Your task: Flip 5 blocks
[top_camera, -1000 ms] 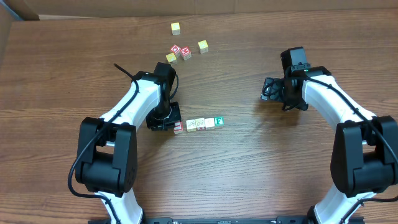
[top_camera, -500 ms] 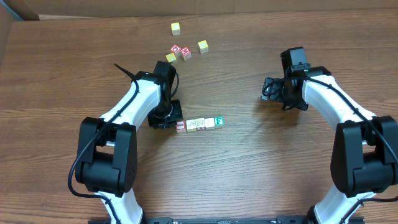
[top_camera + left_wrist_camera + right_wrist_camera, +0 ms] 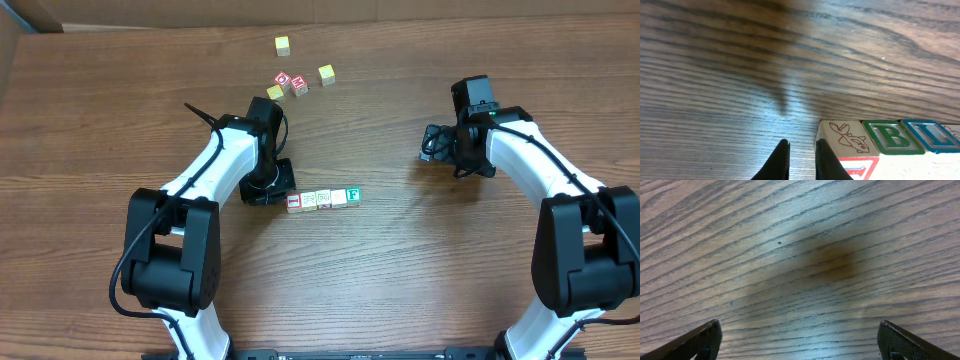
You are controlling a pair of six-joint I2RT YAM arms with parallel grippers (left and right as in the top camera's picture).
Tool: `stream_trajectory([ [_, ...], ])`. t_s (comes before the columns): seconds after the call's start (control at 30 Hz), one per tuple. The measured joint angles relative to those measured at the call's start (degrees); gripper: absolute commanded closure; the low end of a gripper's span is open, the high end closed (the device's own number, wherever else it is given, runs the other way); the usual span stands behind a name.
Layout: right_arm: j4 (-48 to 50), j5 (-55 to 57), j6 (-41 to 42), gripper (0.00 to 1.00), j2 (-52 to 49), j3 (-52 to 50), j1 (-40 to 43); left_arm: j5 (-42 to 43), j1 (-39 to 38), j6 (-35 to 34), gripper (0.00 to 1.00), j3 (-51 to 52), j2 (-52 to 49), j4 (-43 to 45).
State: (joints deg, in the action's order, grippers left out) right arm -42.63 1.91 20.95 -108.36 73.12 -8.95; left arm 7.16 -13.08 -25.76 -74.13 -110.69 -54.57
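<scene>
Two pincers, both mine, left to right. Left pincer [image 3: 270,192], left of centre overhead: tips pressed together, nothing between them. The wrist view puts its fingertips [image 3: 821,152] right at the end of the row, likely touching the end block; can't confirm.

Blocks [image 3: 323,200]: five in a touching row at centre frame, just right of that pincer. The red-and-white block [image 3: 294,203] is at the near end, the green-faced block [image 3: 352,194] at the far right.

Step, my guess: working the red-and-white block. The next move is pushing it and the whole row along to the right, since its neighbour touches it. How many are flipped: can't tell. The wrist view cuts the row off at the lower right edge, and the pale prints are too small overhead.

Right pincer [image 3: 430,145], right of centre: spread wide over bare table [image 3: 420,260], holding nothing, well apart from the row.
</scene>
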Motion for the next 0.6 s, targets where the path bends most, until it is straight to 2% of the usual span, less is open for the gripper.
stream_trajectory([
  [0.6,0.02,0.02,-0.02,0.0,0.0,0.0,0.02,0.81,0.0,0.0,0.86,0.02,0.0,3.67],
])
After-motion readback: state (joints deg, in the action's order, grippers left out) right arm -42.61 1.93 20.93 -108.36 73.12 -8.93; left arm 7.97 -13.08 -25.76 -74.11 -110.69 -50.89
